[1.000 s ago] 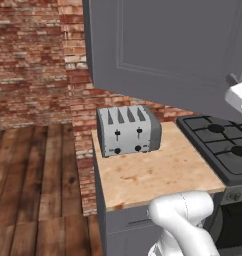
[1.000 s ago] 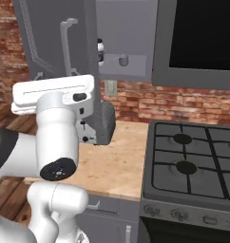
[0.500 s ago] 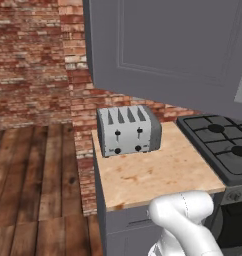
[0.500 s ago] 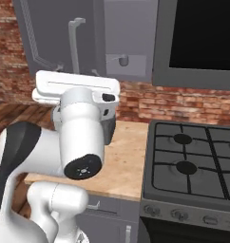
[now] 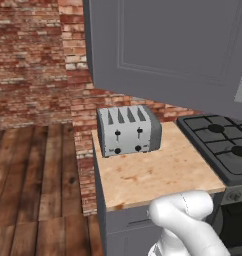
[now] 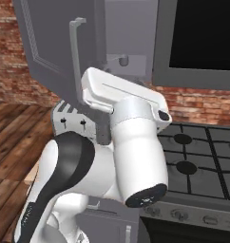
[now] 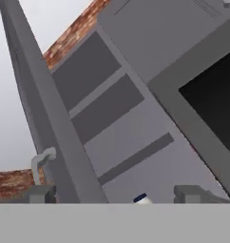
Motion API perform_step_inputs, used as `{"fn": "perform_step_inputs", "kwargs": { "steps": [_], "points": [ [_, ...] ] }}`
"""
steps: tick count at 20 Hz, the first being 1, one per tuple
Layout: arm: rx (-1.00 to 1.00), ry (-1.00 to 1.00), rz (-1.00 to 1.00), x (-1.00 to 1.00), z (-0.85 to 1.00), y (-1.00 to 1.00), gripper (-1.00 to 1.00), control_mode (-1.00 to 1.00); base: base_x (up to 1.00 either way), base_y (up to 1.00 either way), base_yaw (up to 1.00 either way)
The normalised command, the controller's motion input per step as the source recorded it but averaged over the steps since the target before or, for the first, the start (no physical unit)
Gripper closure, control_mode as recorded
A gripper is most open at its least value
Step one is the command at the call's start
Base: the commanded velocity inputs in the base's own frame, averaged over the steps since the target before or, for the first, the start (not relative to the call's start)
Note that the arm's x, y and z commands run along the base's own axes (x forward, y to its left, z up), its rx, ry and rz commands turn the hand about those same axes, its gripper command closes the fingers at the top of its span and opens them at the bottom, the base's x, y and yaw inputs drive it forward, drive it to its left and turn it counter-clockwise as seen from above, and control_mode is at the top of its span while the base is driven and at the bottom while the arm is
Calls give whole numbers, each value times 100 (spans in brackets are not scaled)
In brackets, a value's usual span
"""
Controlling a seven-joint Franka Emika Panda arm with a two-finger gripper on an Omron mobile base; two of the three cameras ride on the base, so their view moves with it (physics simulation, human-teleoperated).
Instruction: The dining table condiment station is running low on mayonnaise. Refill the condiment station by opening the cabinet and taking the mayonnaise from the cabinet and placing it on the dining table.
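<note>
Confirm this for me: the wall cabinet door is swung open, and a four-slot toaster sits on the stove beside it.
One detail is wrong. The cabinet door is swung open, but the four-slot toaster sits on the small wooden counter, not on the stove, which is next to it. The left base view shows this.

The cabinet point(image 7: 112, 118) stands open and appears tilted, its grey interior crossed by shelves that run slantwise. The door point(image 7: 50, 128) is seen edge-on as a long grey strip on the left, with the bent end of its silver handle point(image 7: 41, 159) low beside it. The two dark fingertips point(image 7: 190, 193) stand wide apart at the bottom. Between them peeks a small white top with a dark navy cap, probably the mayonnaise point(image 7: 142, 199). A black panel point(image 7: 214, 114) sits to the right, brick wall point(image 7: 71, 35) above.
</note>
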Motion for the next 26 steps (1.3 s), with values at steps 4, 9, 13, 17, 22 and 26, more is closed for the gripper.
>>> {"fn": "perform_step_inputs", "kwargs": {
  "steps": [4, 9, 13, 17, 22, 26],
  "points": [
    [23, 16, 7, 13, -3, -74, -100, -100, 0, 0, 0],
    [23, 22, 11, 66, -29, -14, -100, -100, 0, 0, 0],
    [7, 18, 7, 81, -40, 35, -100, -100, 0, 0, 0],
    [-1, 9, 8, 29, -36, 6, -100, -100, 0, 0, 0],
    [0, 15, 11, 50, -42, 0, -100, -100, 0, 0, 0],
    [4, 10, 22, 45, -24, 0, -100, -100, 0, 0, 0]
  ]
}}
